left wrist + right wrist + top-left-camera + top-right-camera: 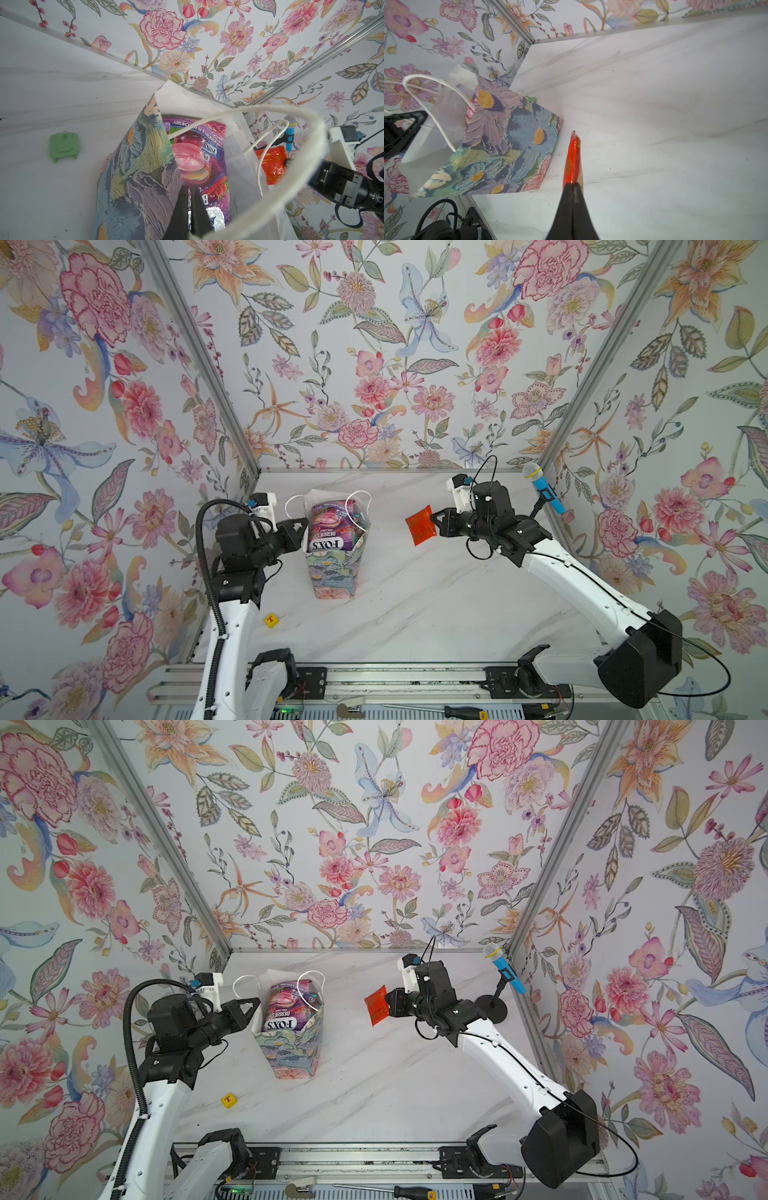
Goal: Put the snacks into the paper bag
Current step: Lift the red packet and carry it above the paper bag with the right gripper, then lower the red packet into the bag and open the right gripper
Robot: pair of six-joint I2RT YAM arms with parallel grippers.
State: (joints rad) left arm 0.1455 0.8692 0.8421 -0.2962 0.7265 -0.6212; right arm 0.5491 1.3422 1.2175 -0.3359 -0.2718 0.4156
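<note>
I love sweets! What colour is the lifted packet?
Red-orange; the sachet shows best in a top view.

You're in a lab-built robot test booth.
Floral wallpaper panels [374,364] sit in aluminium framing [199,360] around your marble-look tabletop [415,614]; an extruded rail [395,680] carries the arm mounts [311,682], a screwdriver [453,711] lying near it.

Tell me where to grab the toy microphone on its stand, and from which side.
Grip the toy microphone by its blue handle, below the grey head, jaws across its narrow width. Come from above and from the scene's middle: it leans on a thin stand close to the right wall, so there is probably little room behind it. The round head would likely slip.
</note>
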